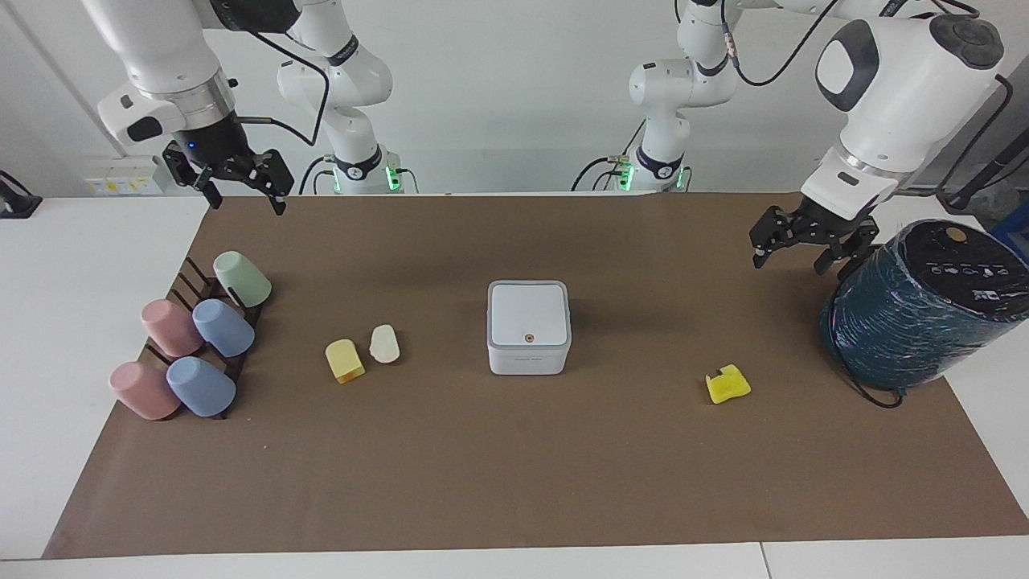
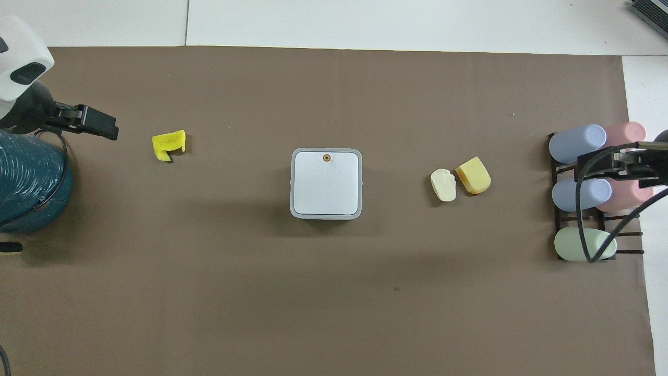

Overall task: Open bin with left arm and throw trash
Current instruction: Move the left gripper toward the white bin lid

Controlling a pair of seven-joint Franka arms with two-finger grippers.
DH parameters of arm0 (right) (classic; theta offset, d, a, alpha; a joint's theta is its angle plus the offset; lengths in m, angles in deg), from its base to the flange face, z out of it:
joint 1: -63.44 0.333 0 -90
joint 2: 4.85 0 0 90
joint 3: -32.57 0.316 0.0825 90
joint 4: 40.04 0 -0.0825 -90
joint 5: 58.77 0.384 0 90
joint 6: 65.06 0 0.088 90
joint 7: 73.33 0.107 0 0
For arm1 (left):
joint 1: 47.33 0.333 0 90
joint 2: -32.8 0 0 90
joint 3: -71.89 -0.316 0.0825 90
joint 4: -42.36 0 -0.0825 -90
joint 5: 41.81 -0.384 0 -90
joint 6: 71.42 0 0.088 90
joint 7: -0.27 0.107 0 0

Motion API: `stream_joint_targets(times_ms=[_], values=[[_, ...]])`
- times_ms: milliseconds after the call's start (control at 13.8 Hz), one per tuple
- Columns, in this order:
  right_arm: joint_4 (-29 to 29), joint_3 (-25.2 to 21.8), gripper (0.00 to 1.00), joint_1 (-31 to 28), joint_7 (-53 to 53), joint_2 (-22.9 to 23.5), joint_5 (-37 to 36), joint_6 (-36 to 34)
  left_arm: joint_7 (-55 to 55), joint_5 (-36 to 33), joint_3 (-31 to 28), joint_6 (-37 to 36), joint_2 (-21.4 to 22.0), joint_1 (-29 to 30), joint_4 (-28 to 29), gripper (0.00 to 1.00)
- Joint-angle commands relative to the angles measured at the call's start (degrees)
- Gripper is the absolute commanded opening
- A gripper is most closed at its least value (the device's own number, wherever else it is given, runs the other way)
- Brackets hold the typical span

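Left pincer (image 1: 794,245): fingers spread wide, nothing between them, touching nothing. It hangs up in the air over the mat's edge at the left arm's end of the surface, just beside the teal cylinder (image 1: 916,310), which stands at that same end, partly off the mat. In the overhead view the pincer (image 2: 88,122) pokes in over the mat next to the cylinder (image 2: 28,183).

Right pincer (image 1: 235,178): also spread wide, empty, raised over the mat at the right arm's end, above the cup rack (image 1: 205,338). Overhead, it (image 2: 623,164) covers part of the cups.

Bin (image 1: 529,327): sits mid-mat, well apart from both pincers, lid shut and flat; orange dot on the lid toward the edge away from the robots. Overhead, bin (image 2: 326,183) about centre of the mat.

Trash, 3 pcs, all lying on the mat, none in the bin:
- bright yellow pc (image 1: 727,384) w/ notch, between bin and cylinder, toward the left arm's end, a bit farther from the robots than the bin; overhead (image 2: 168,144).
- cream pc (image 1: 384,343) and pale yellow pc (image 1: 345,360), side by side, nearly touching, between bin and rack toward the right arm's end; overhead (image 2: 443,185) and (image 2: 473,176).

Rack holds 5 cups lying tilted: 2 pink, 2 blue, 1 green; green one nearest the robots.

Brown mat (image 1: 514,482) covers most of the white surface (image 1: 48,322).
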Motion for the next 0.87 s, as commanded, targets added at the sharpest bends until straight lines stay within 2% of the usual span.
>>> stream_joint_targets(times_ms=[0, 217, 506, 650, 794], values=[[-1.78, 0.06, 1.00, -0.19, 0.58, -1.29, 1.38, 0.92, 1.07, -1.18, -0.14, 1.71, 1.17, -0.37, 1.74, 1.00], [-1.96, 0.14, 1.00, -0.27, 0.15, -1.38, -0.11, 0.84, 0.99, -1.18, -0.06, 1.53, 1.25, -0.46, 2.09, 1.00], [-1.96, 0.14, 1.00, -0.19, -0.11, -1.38, -0.55, 0.93, 1.16, -1.18, 0.03, 1.62, 2.65, -0.73, 5.33, 1.00], [-2.66, 0.14, 1.00, -0.19, -0.11, -1.73, -0.55, 0.93, 0.29, -1.10, 0.47, 7.39, 4.15, -1.16, 9.10, 1.00], [-2.83, 0.14, 1.00, -0.19, -0.11, -1.82, -0.55, 0.84, -2.51, -1.10, 0.47, 11.09, 5.47, -5.10, 12.62, 0.84]])
